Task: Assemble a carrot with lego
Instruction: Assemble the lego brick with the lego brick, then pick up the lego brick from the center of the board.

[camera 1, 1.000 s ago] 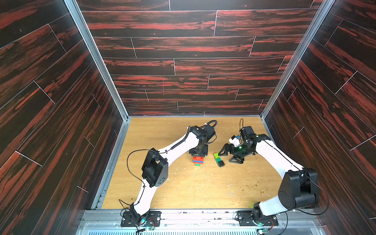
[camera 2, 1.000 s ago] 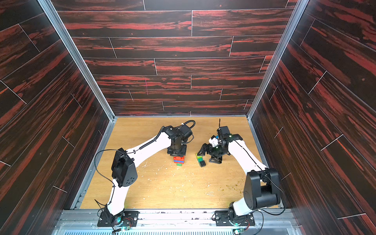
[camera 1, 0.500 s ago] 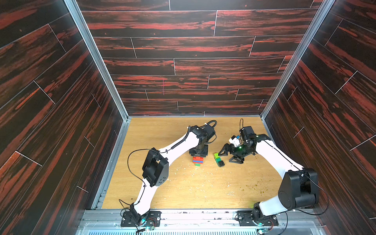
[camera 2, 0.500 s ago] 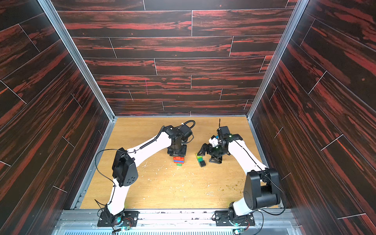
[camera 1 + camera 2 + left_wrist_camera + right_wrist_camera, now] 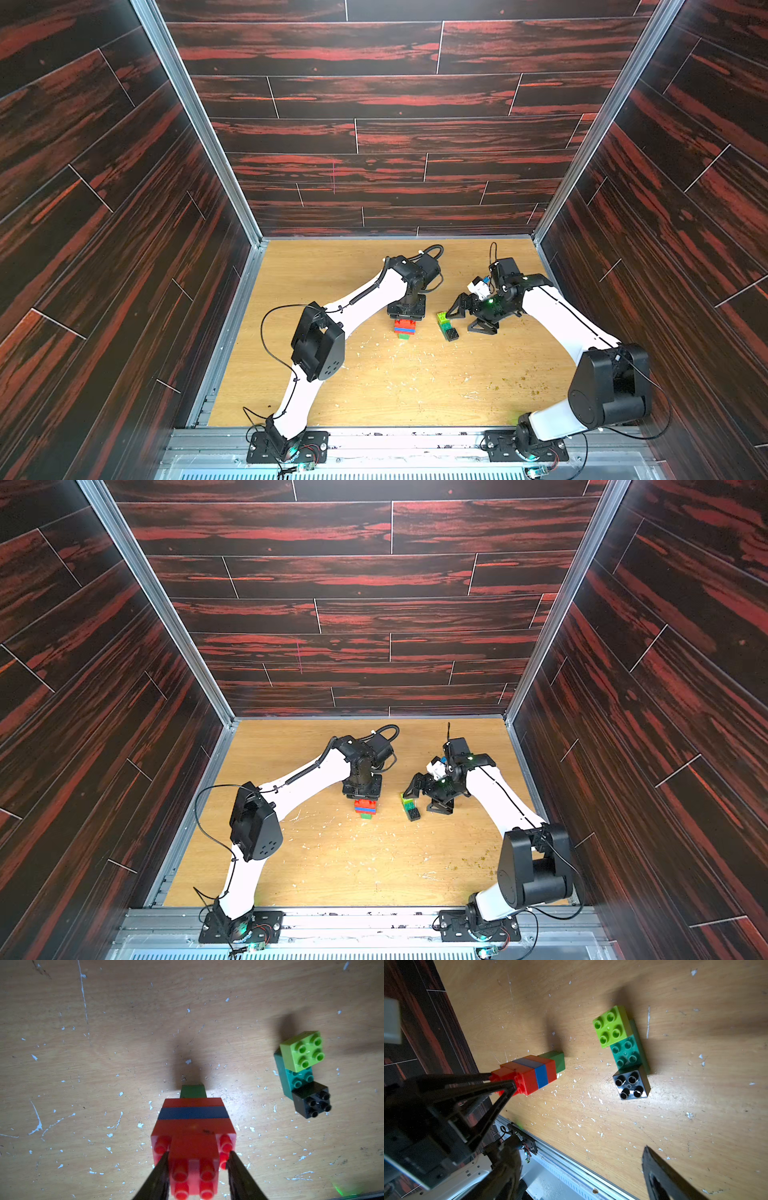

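Our left gripper [image 5: 198, 1154] stands over the carrot's red body [image 5: 193, 1126], jaws flanking its top brick [image 5: 194, 1147]; clamped or not, we cannot tell. The teal bar [image 5: 299, 1078] lies apart, just off our wide-open right gripper [image 5: 461, 322]; joining bar to body looks next, calling for a square grasp.

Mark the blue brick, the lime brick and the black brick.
blue brick [image 5: 193, 1112]: left wrist view, side face.
lime brick [image 5: 309, 1052]: left wrist view, studded top.
black brick [image 5: 629, 1085]: right wrist view, studded top.

Red carrot body [image 5: 193, 1128], blue band [image 5: 193, 1112], teal bar [image 5: 299, 1079]
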Controlling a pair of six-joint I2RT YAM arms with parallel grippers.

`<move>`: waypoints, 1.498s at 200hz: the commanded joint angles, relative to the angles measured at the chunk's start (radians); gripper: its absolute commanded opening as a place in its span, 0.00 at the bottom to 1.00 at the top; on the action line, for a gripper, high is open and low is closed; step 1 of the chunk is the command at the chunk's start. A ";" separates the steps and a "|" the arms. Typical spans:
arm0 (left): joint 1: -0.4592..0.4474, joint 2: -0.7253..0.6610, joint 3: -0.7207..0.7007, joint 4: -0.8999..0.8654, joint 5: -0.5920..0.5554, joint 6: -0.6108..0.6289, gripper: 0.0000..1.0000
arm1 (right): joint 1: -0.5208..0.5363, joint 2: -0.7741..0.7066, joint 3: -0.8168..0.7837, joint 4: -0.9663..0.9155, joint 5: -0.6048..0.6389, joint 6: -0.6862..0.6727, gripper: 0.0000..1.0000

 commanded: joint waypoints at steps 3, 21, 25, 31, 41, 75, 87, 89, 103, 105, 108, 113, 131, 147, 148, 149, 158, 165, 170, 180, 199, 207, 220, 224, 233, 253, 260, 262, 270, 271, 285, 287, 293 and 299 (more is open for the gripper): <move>-0.002 -0.012 0.042 -0.031 -0.029 -0.009 0.46 | -0.004 0.020 0.003 -0.003 0.003 0.009 0.92; -0.002 -0.014 0.054 -0.035 -0.043 -0.008 0.46 | -0.004 0.021 0.002 -0.003 0.003 0.009 0.92; -0.002 -0.014 0.059 -0.039 -0.046 -0.008 0.46 | -0.004 0.021 0.002 -0.004 0.003 0.009 0.92; -0.002 -0.013 0.064 -0.045 -0.048 -0.008 0.46 | -0.004 0.021 0.002 -0.003 0.003 0.010 0.92; -0.002 -0.013 0.075 -0.059 -0.057 -0.004 0.46 | -0.004 0.023 0.004 -0.002 0.003 0.009 0.92; -0.002 -0.015 0.125 -0.132 -0.096 0.004 0.47 | -0.004 0.045 0.013 0.011 0.038 -0.015 0.92; -0.002 -0.021 0.140 -0.151 -0.114 0.008 0.48 | -0.002 0.061 0.018 0.013 0.072 -0.039 0.92; -0.002 -0.022 0.143 -0.152 -0.118 0.007 0.49 | -0.002 0.063 0.020 0.013 0.079 -0.044 0.92; -0.001 -0.035 0.155 -0.166 -0.137 0.009 0.51 | 0.005 0.084 0.028 0.022 0.122 -0.088 0.92; -0.001 -0.038 0.154 -0.166 -0.140 0.009 0.51 | 0.006 0.087 0.029 0.024 0.139 -0.094 0.92; 0.000 -0.041 0.155 -0.166 -0.143 0.009 0.52 | 0.008 0.091 0.032 0.026 0.164 -0.104 0.92; 0.001 -0.050 0.153 -0.166 -0.148 0.010 0.53 | 0.014 0.098 0.038 0.031 0.189 -0.122 0.92; 0.011 -0.077 0.136 -0.165 -0.174 0.007 0.59 | 0.030 0.131 0.056 0.044 0.265 -0.182 0.90; 0.028 -0.107 0.100 -0.161 -0.192 0.007 0.63 | 0.055 0.161 0.071 0.066 0.321 -0.237 0.88; 0.029 -0.111 0.095 -0.160 -0.194 0.007 0.63 | 0.058 0.163 0.072 0.067 0.325 -0.239 0.87; 0.030 -0.114 0.092 -0.158 -0.195 0.007 0.64 | 0.062 0.165 0.073 0.069 0.329 -0.242 0.87; 0.044 -0.143 0.049 -0.131 -0.200 0.007 0.65 | 0.080 0.183 0.084 0.080 0.353 -0.268 0.86; 0.058 -0.170 0.006 -0.107 -0.200 0.004 0.66 | 0.096 0.199 0.096 0.086 0.377 -0.282 0.85; 0.069 -0.189 -0.023 -0.092 -0.197 0.002 0.67 | 0.108 0.212 0.104 0.087 0.391 -0.292 0.83; 0.091 -0.225 -0.076 -0.054 -0.196 0.001 0.68 | 0.131 0.237 0.118 0.090 0.416 -0.303 0.80; 0.134 -0.288 -0.172 -0.005 -0.180 0.001 0.69 | 0.173 0.268 0.116 0.112 0.438 -0.318 0.74; 0.149 -0.309 -0.207 0.012 -0.170 0.001 0.70 | 0.191 0.279 0.110 0.123 0.451 -0.324 0.73; 0.168 -0.341 -0.259 0.039 -0.161 0.000 0.70 | 0.216 0.299 0.100 0.136 0.477 -0.330 0.70; 0.172 -0.348 -0.273 0.045 -0.157 -0.001 0.70 | 0.221 0.306 0.098 0.141 0.480 -0.330 0.69; 0.181 -0.362 -0.301 0.055 -0.145 -0.003 0.70 | 0.228 0.319 0.093 0.151 0.484 -0.326 0.67; 0.195 -0.380 -0.349 0.071 -0.121 -0.016 0.71 | 0.236 0.339 0.085 0.175 0.490 -0.313 0.61; 0.197 -0.380 -0.363 0.076 -0.118 -0.019 0.71 | 0.236 0.344 0.083 0.181 0.494 -0.309 0.59; 0.199 -0.380 -0.366 0.076 -0.118 -0.019 0.71 | 0.236 0.346 0.084 0.183 0.497 -0.308 0.59; 0.201 -0.405 -0.378 0.081 -0.116 -0.019 0.71 | 0.238 0.352 0.078 0.188 0.500 -0.306 0.58; 0.201 -0.407 -0.379 0.082 -0.116 -0.019 0.71 | 0.238 0.353 0.077 0.188 0.500 -0.304 0.58; 0.207 -0.417 -0.394 0.088 -0.113 -0.016 0.71 | 0.238 0.363 0.065 0.197 0.501 -0.301 0.56; 0.208 -0.418 -0.396 0.089 -0.112 -0.017 0.71 | 0.239 0.364 0.064 0.197 0.503 -0.301 0.56; 0.209 -0.419 -0.400 0.090 -0.111 -0.015 0.71 | 0.238 0.367 0.059 0.198 0.503 -0.299 0.55; 0.212 -0.422 -0.403 0.090 -0.110 -0.014 0.71 | 0.238 0.370 0.053 0.204 0.503 -0.297 0.54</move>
